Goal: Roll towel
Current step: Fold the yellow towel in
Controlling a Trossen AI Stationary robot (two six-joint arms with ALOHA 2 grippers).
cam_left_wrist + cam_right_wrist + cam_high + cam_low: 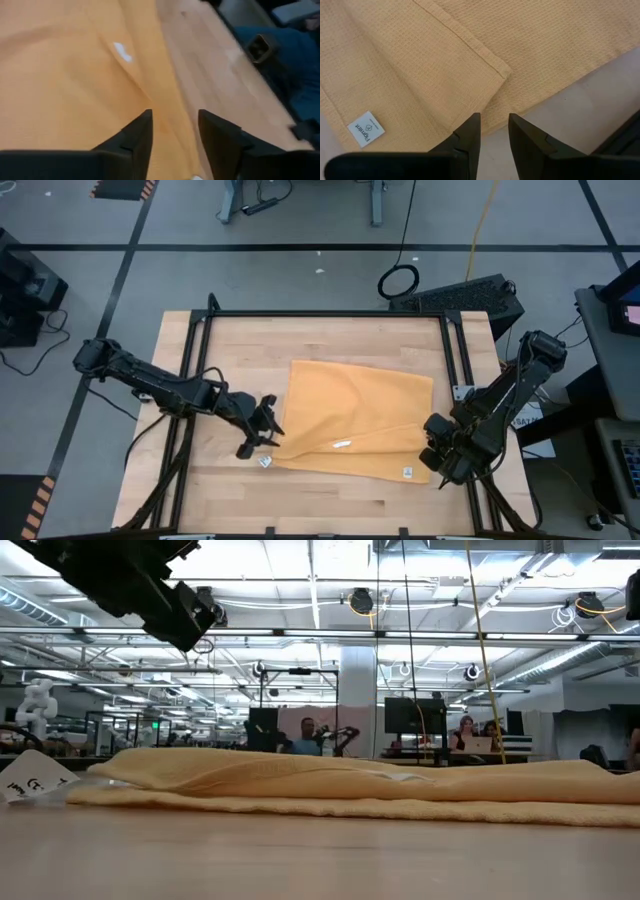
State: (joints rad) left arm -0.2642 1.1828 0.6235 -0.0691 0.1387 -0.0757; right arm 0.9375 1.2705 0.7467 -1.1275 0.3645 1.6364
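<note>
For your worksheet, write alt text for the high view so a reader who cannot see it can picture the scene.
Overhead view of a mustard-yellow towel lying partly folded on a wooden table. The left gripper sits at the towel's left edge with its fingers apart and empty, and the right gripper sits at the towel's right corner.

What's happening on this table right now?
Two robot arms are working on a mustard-yellow towel lying on the wooden table. Its front strip is folded over once, not yet rolled. The left gripper sits at the towel's left front corner with its fingers apart over the folded edge, holding nothing. The right gripper hovers at the right front corner, fingers slightly apart and gripping no cloth. A white tag shows near that corner.
</note>
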